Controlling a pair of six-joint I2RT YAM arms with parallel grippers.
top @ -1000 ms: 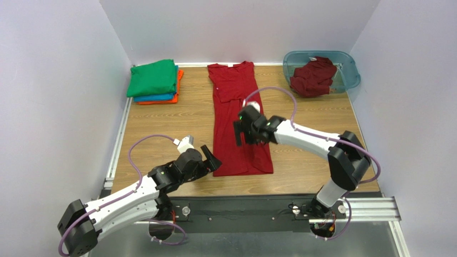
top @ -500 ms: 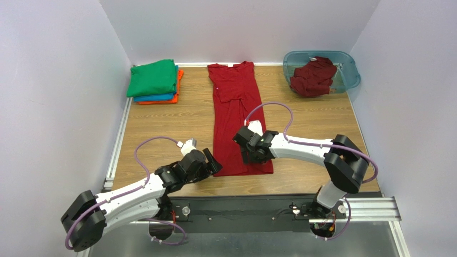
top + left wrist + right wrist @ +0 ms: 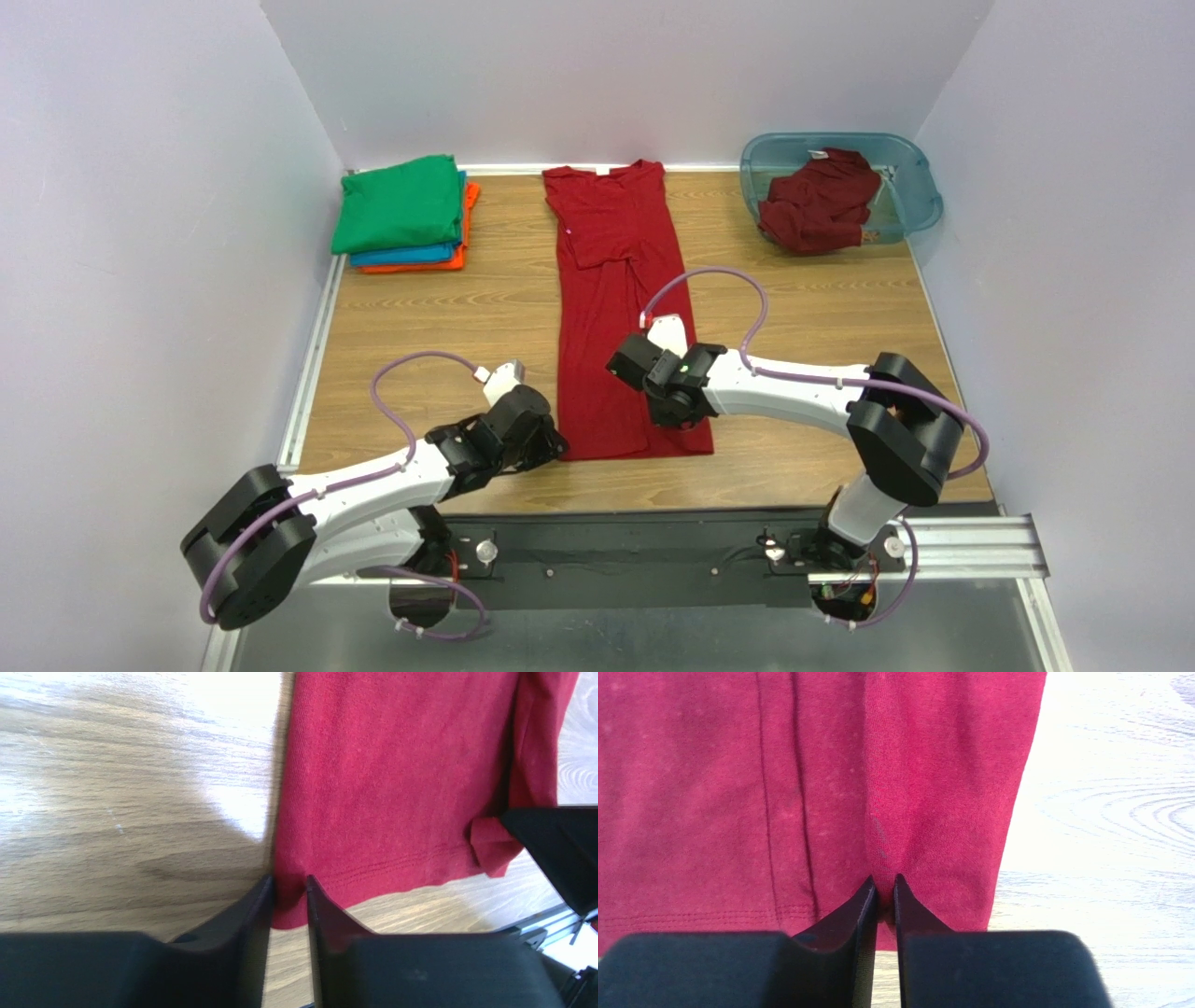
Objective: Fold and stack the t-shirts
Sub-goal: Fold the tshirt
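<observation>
The flat red shirt lies stretched down the middle of the table, folded into a long narrow strip with its collar at the far end and its hem at the near edge. The left gripper sits low at the hem's near-left corner, its jaws drawn almost together with the cloth's edge pinched between them. The right gripper is on the same hem, towards its right side, its jaws nearly closed on a raised fold of the fabric. At the far left the green shirt tops a folded stack, with the blue shirt under it and the orange shirt at the bottom. At the far right a crumpled red shirt lies in the tub, partly draped over its near rim.
</observation>
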